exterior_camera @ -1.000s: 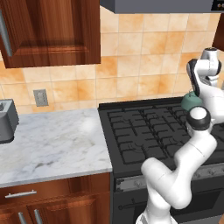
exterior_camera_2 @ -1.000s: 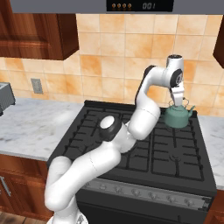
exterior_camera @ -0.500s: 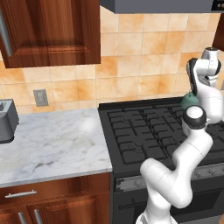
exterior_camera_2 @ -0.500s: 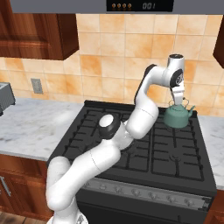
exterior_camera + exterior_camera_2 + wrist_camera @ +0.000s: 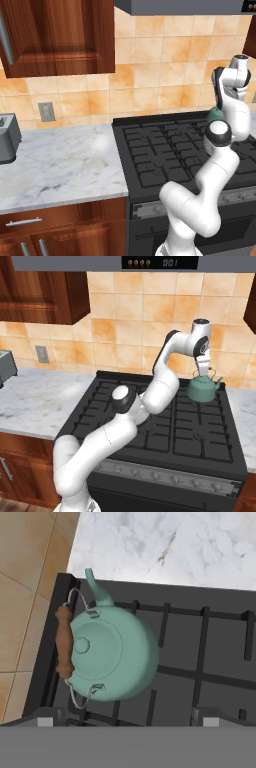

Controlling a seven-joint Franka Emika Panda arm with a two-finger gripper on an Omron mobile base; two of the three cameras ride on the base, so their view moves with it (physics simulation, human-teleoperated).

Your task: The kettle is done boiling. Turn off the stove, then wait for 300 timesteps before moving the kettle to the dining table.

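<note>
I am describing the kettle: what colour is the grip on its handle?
Reddish brown, like wood; the kettle itself is teal green. Clearest in the hand view.

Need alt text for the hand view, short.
Looking straight down on a teal kettle sitting on the black grates of the stove, its brown-gripped handle lying toward the tiled wall and its spout pointing at the marble counter beyond the stove's edge.
</note>
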